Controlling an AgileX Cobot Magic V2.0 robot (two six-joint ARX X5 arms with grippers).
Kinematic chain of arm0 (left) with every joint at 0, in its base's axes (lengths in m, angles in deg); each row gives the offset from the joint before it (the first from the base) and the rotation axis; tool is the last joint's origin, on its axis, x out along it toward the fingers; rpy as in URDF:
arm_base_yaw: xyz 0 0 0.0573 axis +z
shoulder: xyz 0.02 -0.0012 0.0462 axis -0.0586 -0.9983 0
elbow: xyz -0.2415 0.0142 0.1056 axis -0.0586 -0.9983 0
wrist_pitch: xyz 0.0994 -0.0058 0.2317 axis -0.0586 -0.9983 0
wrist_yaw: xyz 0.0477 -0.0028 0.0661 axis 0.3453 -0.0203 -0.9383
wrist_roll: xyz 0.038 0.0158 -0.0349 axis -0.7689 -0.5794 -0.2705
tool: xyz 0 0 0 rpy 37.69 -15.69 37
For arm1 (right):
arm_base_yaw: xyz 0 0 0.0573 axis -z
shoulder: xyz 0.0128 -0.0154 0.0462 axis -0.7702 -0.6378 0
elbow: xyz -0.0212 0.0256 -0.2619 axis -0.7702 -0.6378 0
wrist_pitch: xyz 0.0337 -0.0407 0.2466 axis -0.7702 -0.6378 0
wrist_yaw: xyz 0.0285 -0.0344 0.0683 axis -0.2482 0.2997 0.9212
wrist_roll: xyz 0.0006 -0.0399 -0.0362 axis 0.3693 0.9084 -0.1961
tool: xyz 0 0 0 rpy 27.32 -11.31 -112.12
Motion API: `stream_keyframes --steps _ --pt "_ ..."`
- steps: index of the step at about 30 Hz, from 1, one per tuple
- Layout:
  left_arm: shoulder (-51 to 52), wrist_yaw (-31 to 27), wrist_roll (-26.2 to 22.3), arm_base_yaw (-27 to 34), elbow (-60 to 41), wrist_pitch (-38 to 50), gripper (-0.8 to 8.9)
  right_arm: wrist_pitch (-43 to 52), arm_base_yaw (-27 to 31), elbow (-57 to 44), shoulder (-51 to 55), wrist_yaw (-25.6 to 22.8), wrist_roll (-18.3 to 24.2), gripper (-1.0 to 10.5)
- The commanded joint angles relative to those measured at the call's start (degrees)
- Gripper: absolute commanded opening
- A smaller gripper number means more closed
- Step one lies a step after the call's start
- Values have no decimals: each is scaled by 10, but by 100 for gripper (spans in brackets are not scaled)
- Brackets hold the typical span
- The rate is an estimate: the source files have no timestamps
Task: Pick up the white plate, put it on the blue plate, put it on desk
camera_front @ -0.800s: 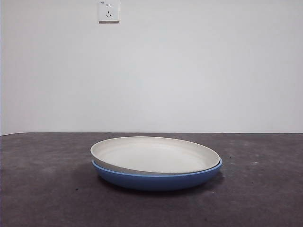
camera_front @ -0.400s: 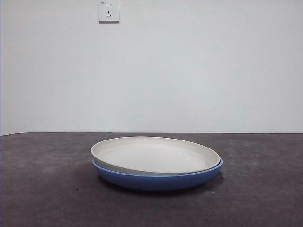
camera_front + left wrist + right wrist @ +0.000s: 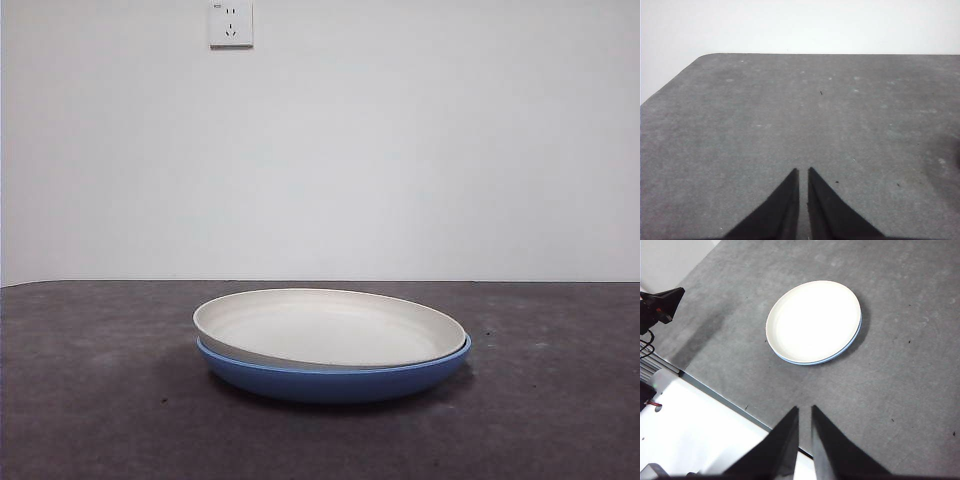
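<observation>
Where the table (image 3: 90, 400) spreads dark and speckled, white plate (image 3: 330, 328) nested in blue plate (image 3: 330, 380), tilted a little, near the middle. Farther off, both claws raised well apart from the stack, right claw (image 3: 804, 411) and left claw (image 3: 803, 172) each pressed nearly together, gripping nothing.

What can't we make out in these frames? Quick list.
- Inside of the blue plate: covered by the white plate nested in it, in the front and right wrist views; only its outer wall and a rim sliver show.
- Both plates: outside the left wrist view, which shows only bare desk.
- Both arms: outside the front view.
- Black device off the desk: cut by the right wrist picture's edge, unidentifiable.
</observation>
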Motion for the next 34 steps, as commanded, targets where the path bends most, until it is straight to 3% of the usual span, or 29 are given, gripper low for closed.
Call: stream_keyframes --steps 1,9,11,15,19,22,28,34 --pt "0 -2 -8 1 -12 9 29 6 -4 7 0 0 -5 39" --pt "0 -2 -8 1 -12 9 29 4 19 6 7 0 3 39" --pt "0 -2 -8 1 -12 9 29 11 47 -3 16 -3 75 39" --pt "0 -2 -8 1 -12 9 29 209 104 -95 55 0 136 39" --pt "0 -2 -8 1 -12 9 29 456 153 -245 104 -1 134 39" --pt "0 -2 -8 1 -12 9 29 571 177 -347 135 -30 140 39" --pt "0 -2 -8 1 -12 9 29 641 223 -503 188 -111 135 39" --pt "0 -2 -8 1 -12 9 29 640 239 -571 212 -114 136 39"
